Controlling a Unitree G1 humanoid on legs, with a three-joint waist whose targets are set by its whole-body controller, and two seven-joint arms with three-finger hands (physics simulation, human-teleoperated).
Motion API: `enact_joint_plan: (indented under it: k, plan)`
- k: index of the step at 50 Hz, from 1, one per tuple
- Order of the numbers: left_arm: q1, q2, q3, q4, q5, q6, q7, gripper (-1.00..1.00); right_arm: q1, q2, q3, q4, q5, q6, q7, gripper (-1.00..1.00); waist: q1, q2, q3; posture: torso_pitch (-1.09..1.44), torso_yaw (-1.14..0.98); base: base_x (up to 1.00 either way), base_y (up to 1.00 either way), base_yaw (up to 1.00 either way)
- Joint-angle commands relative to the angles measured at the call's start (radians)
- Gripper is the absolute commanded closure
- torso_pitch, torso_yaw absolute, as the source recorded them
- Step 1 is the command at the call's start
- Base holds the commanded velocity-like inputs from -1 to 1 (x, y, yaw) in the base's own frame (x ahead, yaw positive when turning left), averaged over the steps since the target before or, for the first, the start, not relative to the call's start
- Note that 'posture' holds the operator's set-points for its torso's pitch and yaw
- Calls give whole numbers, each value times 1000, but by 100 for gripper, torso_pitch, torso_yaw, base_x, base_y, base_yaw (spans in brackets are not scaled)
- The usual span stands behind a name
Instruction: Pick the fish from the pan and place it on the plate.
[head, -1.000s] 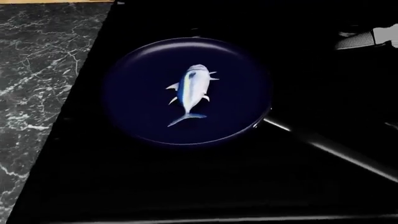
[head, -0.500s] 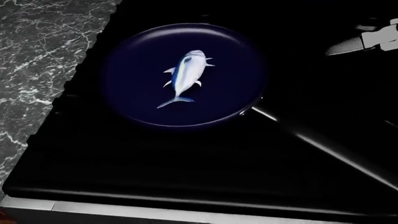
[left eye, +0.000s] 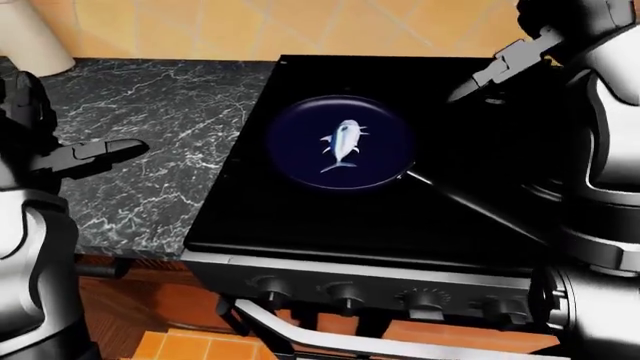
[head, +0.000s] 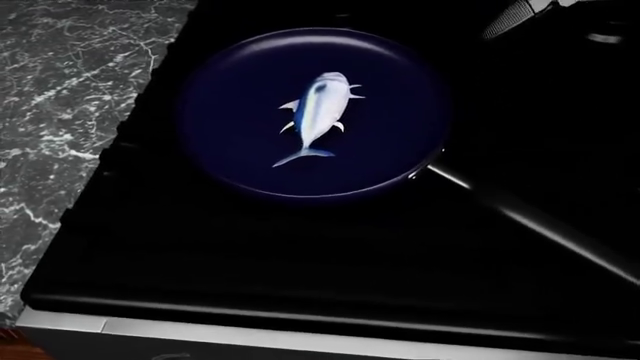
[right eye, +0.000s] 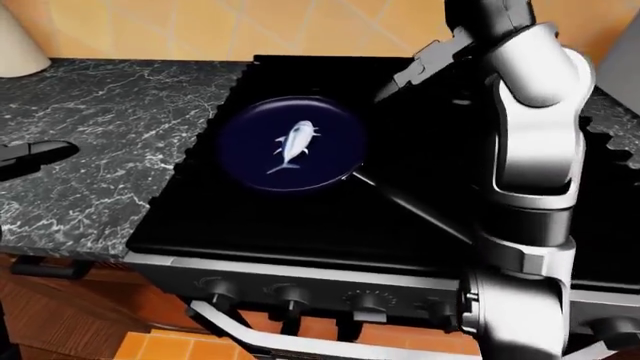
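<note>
**Fish lies in the pan on the stove, both robot hands clear of it**

A black stove (left eye: 330, 217) fills the middle of the left-eye view, with a row of knobs (left eye: 345, 294) along its lower edge and a pale handle bar (left eye: 330, 341) below them. To its left runs a dark marbled surface (left eye: 170, 135); an orange tiled wall (left eye: 300, 26) crosses the top of the frame.

The dark blue pan (left eye: 300, 161) sits on the stove, upper middle of the frame, its long handle (left eye: 470, 206) running toward the lower right. The silver-blue fish (left eye: 342, 142) lies in the middle of the pan, head toward the top, tail toward the lower left. Nothing covers it.

The right robot hand (left eye: 495, 71) hangs above the stove at the upper right, apart from the pan, its fingers stretched out straight, gripping nothing. The right forearm fills much of the right side of the right-eye view and hides part of the stove there. The left robot hand (left eye: 95, 154) hovers over the marbled surface at the left edge, well apart from the pan, fingers extended and holding nothing.

A pale rounded object (left eye: 30, 34) at the upper left is cut off by the frame and cannot be identified. In the head view only a tip of the right robot hand shows at the top right edge.
</note>
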Motion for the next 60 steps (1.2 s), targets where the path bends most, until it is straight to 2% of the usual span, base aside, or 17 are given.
enact_joint_plan:
  k: [1, 7, 18, 27, 30, 31, 39, 47, 50, 54, 60]
  plan:
    - [-24, 20, 13, -35, -8, -17, -4, -100, -51, -9, -9, -9, -17, -32, 38, -100, -1, 4, -25, 0, 0, 0, 0, 0]
    - [-24, 15, 11, -45, -26, -8, 0, -100, -186, 7, 43, 179, -91, -153, 146, -100, -2, 9, -25, 0, 0, 0, 0, 0]
    - [-25, 15, 14, -54, -50, 10, 7, -100, -473, 55, 93, 586, -202, -384, 347, -100, -11, 25, -24, 0, 0, 0, 0, 0]
    - [-20, 16, 18, -56, -61, 12, 10, -100, -679, 84, 136, 943, -317, -601, 440, -100, -21, 38, -19, 0, 0, 0, 0, 0]
    - [-22, 17, 17, -58, -64, 14, 13, -100, -728, 99, 151, 1031, -377, -695, 427, -100, -25, 42, -16, 0, 0, 0, 0, 0]
    - [-21, 15, 16, -57, -63, 13, 13, -100, -750, 111, 145, 1058, -381, -676, 438, -100, -26, 44, -14, 0, 0, 0, 0, 0]
    - [-11, 10, 19, -50, -66, 3, 9, -100, -824, 162, 164, 1164, -483, -741, 478, -100, -32, 53, -9, 0, 0, 0, 0, 0]
    - [-4, 7, 25, -52, -89, 8, 9, -100, -847, 219, 192, 1228, -608, -815, 425, -100, -34, 58, -6, 0, 0, 0, 0, 0]
    - [1, 3, 24, -47, -88, 0, 8, -100, -842, 233, 211, 1238, -663, -898, 423, -100, -34, 61, -6, 0, 0, 0, 0, 0]
    - [1, 6, 24, -48, -90, 2, 10, -100, -852, 259, 196, 1254, -687, -927, 450, -100, -34, 64, -7, 0, 0, 0, 0, 0]
    - [1, 14, 28, -52, -84, -5, 9, -100, -872, 291, 207, 1270, -755, -971, 411, -100, -34, 66, -8, 0, 0, 0, 0, 0]
